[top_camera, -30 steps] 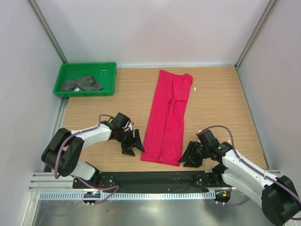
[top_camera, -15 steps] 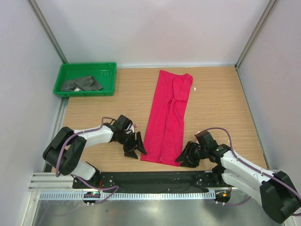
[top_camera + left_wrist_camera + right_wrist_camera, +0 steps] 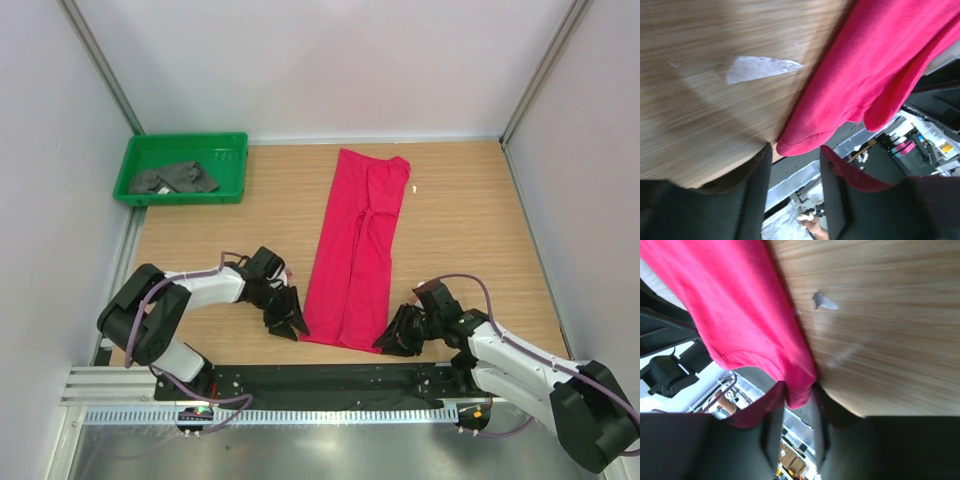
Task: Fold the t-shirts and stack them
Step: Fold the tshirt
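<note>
Open tabletop (image 3: pixel 225 235) flanks the red t-shirt (image 3: pixel 358 250); green tray (image 3: pixel 228 165) blocks far left.

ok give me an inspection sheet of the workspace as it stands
surface: wooden table, a few small white marks.
job's things: red t-shirt lies in a long narrow strip mid-table; dark grey t-shirt crumpled in the green tray.
clutter: nothing seen beyond the tray.
grippers: left gripper open at the strip's near left corner; right gripper has the near right corner between its fingers, grip unclear.
cables: purple cables loop along both arms.
surroundings: plain pale walls, metal rail at the near edge.
</note>
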